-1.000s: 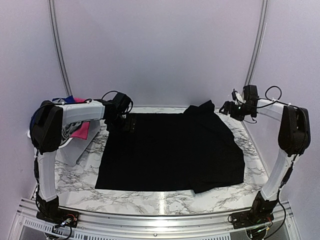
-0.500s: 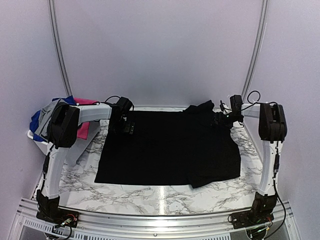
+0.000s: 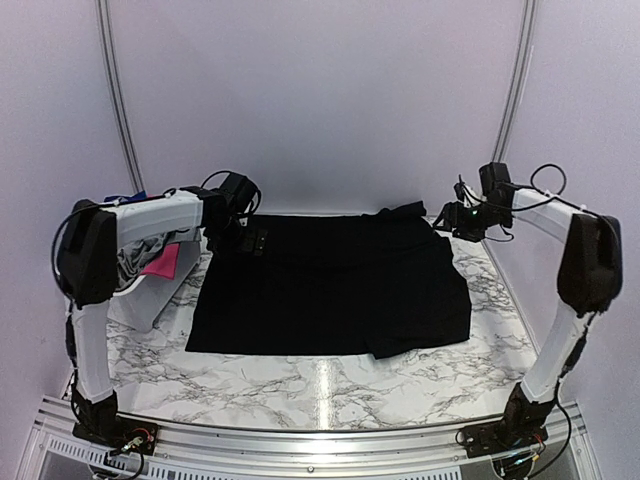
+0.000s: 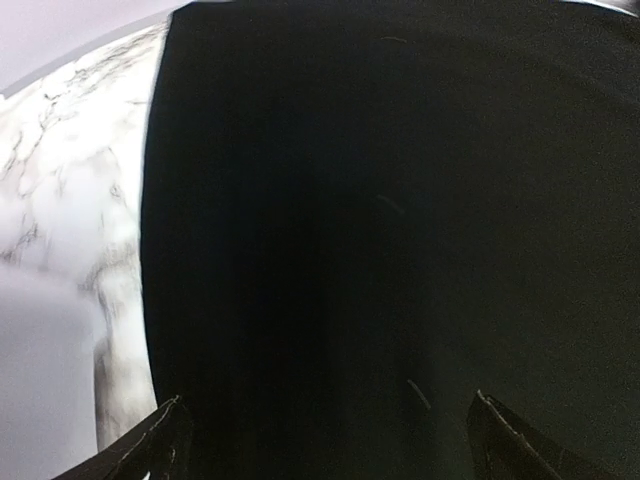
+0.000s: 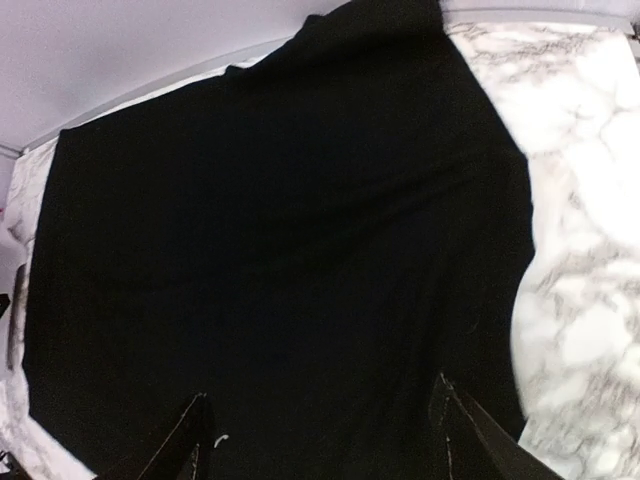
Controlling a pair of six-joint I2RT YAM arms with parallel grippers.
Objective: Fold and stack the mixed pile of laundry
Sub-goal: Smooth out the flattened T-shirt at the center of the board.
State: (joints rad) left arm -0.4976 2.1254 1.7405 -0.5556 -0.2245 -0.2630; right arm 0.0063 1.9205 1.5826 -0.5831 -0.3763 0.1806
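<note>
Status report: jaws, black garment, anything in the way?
Both jaws open, above far edge. Black garment flat on table. Nothing on it.

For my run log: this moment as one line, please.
black garment: spread out on table | left fingers: open, empty | right fingers: open, empty

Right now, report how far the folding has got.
Done: the black garment lies spread on the marble table, not folded yet. In hand: the left gripper and right gripper hover open over its far edge, holding nothing. Left: folding this one, plus the grey piece and pink piece in the white basket; no stack yet.
</note>
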